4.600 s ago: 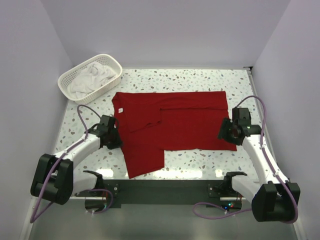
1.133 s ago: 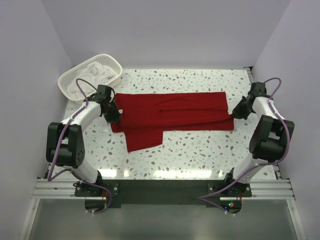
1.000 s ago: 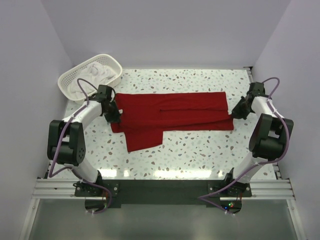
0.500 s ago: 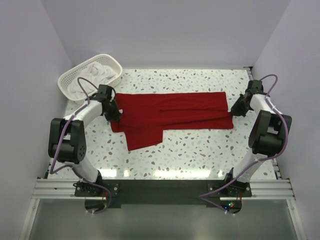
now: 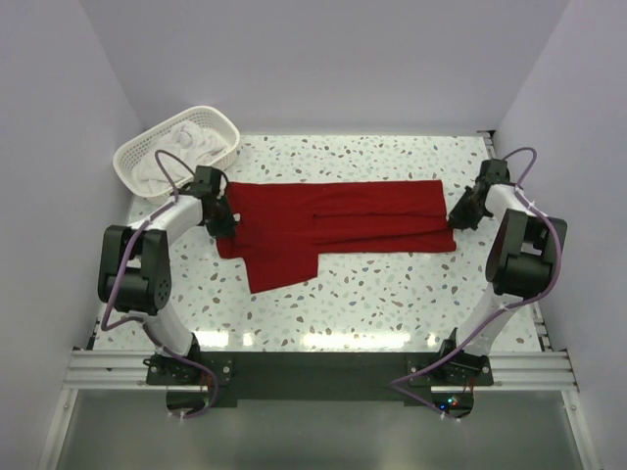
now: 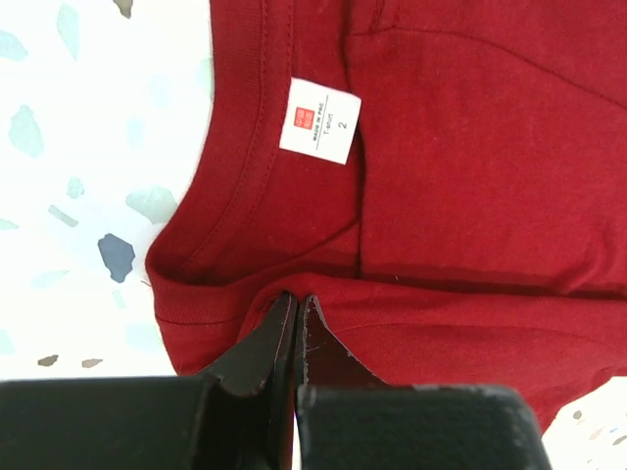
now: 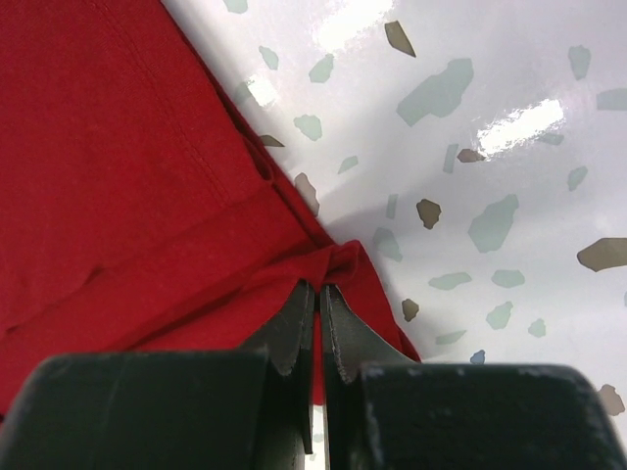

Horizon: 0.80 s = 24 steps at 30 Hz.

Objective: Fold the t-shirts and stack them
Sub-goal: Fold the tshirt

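Observation:
A deep red t-shirt (image 5: 338, 220) lies across the far half of the table, its near half doubled back over it, with one sleeve flap (image 5: 282, 266) hanging toward me. Its white neck label (image 6: 319, 119) shows in the left wrist view. My left gripper (image 5: 223, 227) is shut on the red t-shirt's folded edge at the collar end (image 6: 294, 299). At the shirt's opposite end my right gripper (image 5: 457, 221) is shut on a pinched fold of red cloth (image 7: 318, 290). White t-shirts (image 5: 179, 149) lie bunched in the basket.
A white plastic lattice basket (image 5: 220, 119) stands at the far left corner, close behind the left arm. The speckled table (image 5: 392, 289) is walled in on the left, right and far sides. Both arms reach far out along the table's sides.
Both grippers have carried the shirt's held edge a little farther back, narrowing the fold. The right gripper has moved slightly down and away; the grips are unchanged.

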### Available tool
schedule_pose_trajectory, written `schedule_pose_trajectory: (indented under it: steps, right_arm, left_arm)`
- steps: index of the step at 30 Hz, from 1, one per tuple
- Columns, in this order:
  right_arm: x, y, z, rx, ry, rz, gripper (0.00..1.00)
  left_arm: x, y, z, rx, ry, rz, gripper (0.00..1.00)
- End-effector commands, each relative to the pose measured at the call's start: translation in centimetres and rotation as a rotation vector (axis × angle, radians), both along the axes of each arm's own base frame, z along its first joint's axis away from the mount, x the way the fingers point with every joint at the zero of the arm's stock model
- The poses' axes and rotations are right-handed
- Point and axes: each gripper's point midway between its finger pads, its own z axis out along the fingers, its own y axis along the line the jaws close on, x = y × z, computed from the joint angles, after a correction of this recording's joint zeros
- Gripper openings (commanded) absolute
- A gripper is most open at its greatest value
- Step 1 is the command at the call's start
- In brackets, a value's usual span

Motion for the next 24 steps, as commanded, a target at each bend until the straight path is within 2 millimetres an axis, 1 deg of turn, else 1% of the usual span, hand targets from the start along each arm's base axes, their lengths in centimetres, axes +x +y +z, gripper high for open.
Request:
schedule_pose_trajectory:
  steps: [1,4,8,14,16,19,24]
  right_arm:
    - [1.4,-1.4,0.6,-0.075,-0.043,-0.001,0.0]
    - [1.0,-1.5,-0.1,-0.081,-0.024,-0.001,0.0]
    - [0.8,-1.5,-0.5,-0.084,-0.018,-0.001,0.0]
    - [0.8,-1.8,-0.8,-0.092,-0.007,0.003,0.0]
    - [1.1,-1.7,-0.6,-0.086,-0.017,0.005,0.0]
    - [1.4,-1.3,0.3,-0.082,-0.043,0.014,0.0]
    - [2.4,-0.6,2.4,-0.081,-0.104,0.033,0.0]
  left_arm:
    - [2.9,1.6,2.3,0.074,-0.094,0.006,0.0]
    - [3.2,1.9,2.7,0.095,-0.095,0.003,0.0]
    - [3.9,1.9,3.0,0.099,-0.105,-0.003,0.0]
    - [4.4,1.5,2.5,0.091,-0.094,-0.013,0.0]
    - [4.4,1.6,2.3,0.096,-0.091,-0.009,0.0]
    - [4.1,1.9,1.9,0.102,-0.082,0.007,0.0]
    - [3.7,2.2,1.7,0.103,-0.09,0.044,0.0]
